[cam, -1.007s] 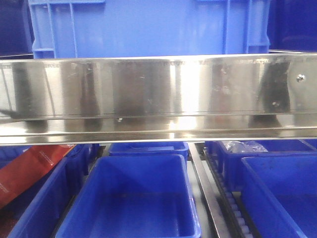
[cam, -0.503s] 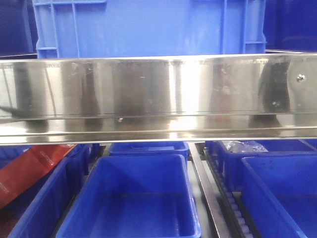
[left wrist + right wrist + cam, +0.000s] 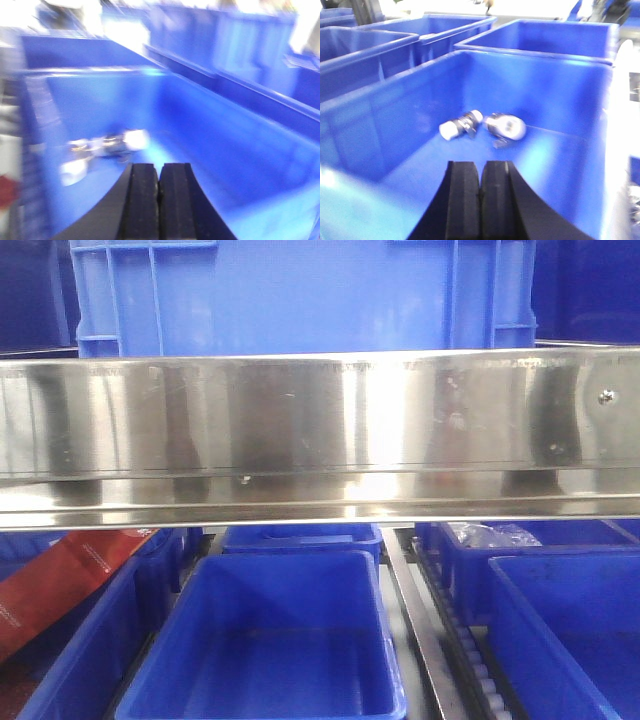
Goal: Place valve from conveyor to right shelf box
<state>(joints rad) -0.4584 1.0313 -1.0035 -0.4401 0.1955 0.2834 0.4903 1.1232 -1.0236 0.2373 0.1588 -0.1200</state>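
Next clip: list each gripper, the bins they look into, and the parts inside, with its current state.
Left gripper: shut, holding nothing.
Right gripper: shut, holding nothing.
Bin under left gripper: open-topped, holds blurred metal parts.
Bin under right gripper: open-topped, holds two valves.
White-ended valve: lying on its side.
Rounder valve: lying beside it, contact unclear.
Centre bin, front view: empty.

The shelf rail (image 3: 320, 430) is polished, mirror-like steel with faint scratches. The bins (image 3: 270, 640) are smooth, slightly glossy blue plastic. The gripper pads (image 3: 462, 200) look matt black and finely textured.
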